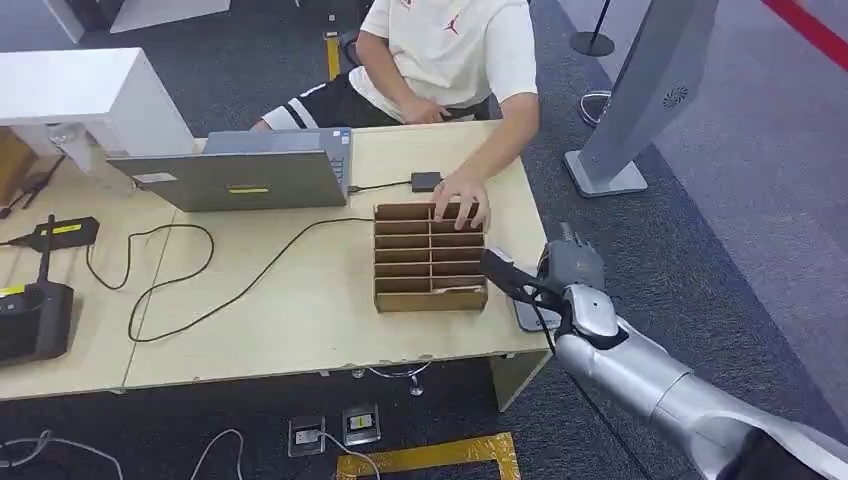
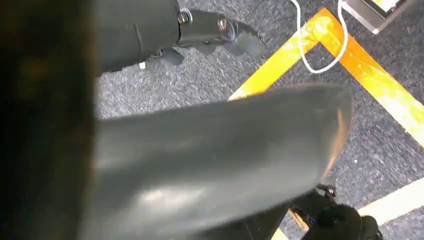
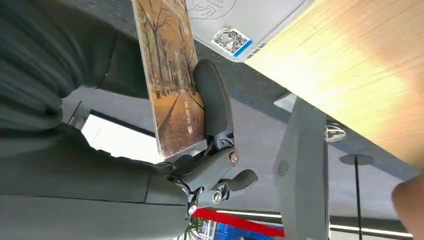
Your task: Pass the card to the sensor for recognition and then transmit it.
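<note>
Right hand (image 1: 560,285) off the table's (image 1: 300,310) right edge, at about 4 o'clock from the cardboard organiser (image 1: 430,257), fingers (image 3: 212,102) pinching the card (image 3: 172,75) against the thumb (autumn tree-lined path printed on its face). Card held edge-up just beside a grey sensor pad (image 3: 240,22) with a QR sticker, lying at the table's corner; touching or apart, cannot tell. Left hand (image 2: 210,35) hanging low over grey carpet with yellow tape (image 2: 360,70), dark fingers loosely curled with nothing in them. At 12 o'clock from the organiser, a seated person (image 1: 450,50) in a white shirt, one hand (image 1: 462,195) resting on the organiser's far rim. Open laptop (image 1: 240,170) at 10 o'clock, black cable (image 1: 230,290) trailing across the tabletop.
</note>
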Motion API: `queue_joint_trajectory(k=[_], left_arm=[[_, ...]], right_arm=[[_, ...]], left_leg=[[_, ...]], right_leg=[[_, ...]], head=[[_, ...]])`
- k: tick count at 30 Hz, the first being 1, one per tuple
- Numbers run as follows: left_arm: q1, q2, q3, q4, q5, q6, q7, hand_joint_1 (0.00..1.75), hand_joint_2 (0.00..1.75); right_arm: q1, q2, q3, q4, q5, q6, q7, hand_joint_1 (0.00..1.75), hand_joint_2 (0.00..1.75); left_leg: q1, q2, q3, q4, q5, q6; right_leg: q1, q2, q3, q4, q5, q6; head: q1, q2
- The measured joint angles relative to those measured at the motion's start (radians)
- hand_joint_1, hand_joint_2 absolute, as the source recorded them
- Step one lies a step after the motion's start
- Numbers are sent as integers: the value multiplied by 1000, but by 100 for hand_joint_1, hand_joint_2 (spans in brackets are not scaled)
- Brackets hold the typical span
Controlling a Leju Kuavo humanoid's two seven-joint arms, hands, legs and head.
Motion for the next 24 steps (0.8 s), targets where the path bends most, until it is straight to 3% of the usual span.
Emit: queue_joint_trajectory(k=[24], left_arm=[[5,0,0,-12,-12,0,18,0,0]], right_arm=[[37,4,-4,49,10,15,0,171,175]], left_leg=[[0,0,1,0,0,0]], right_leg=[[0,0,1,0,0,0]], head=[[0,0]])
